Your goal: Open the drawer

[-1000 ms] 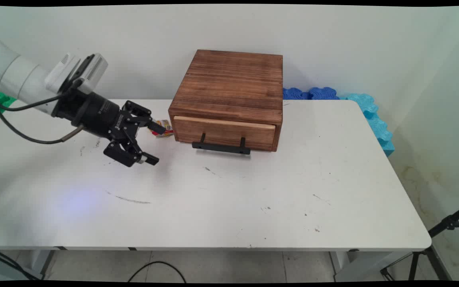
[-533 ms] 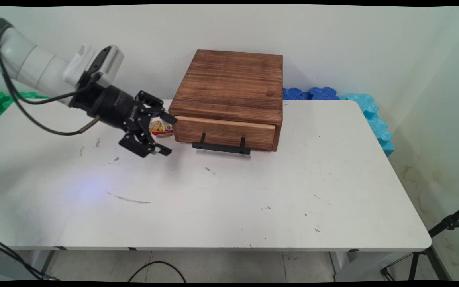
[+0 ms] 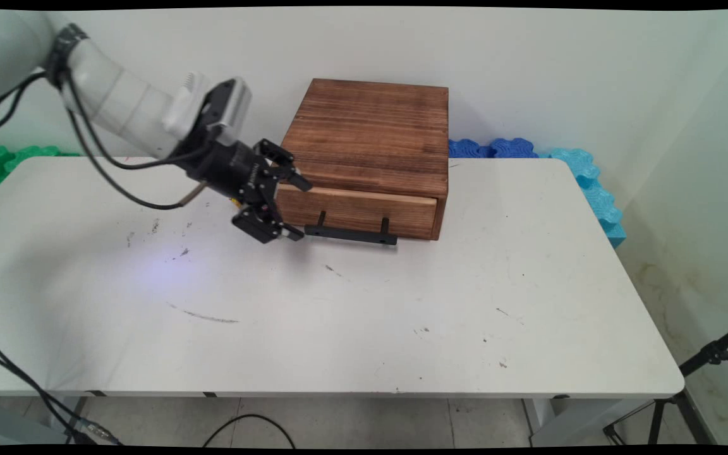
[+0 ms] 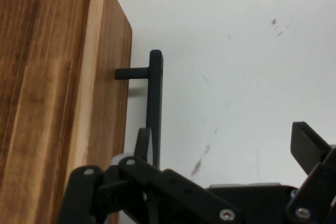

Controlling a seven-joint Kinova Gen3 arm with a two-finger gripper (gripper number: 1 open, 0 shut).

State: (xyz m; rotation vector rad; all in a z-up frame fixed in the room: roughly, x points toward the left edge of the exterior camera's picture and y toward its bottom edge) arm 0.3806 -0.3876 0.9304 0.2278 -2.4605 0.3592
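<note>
So in the last second the black two-finger pincer [image 3: 293, 207] slides right across the white bench [image 3: 364, 316], fingers spread wide with nothing between them. It's now at the brown wooden drawer box [image 3: 364, 158], straddling the near end of its black bar handle [image 4: 154, 108].
</note>
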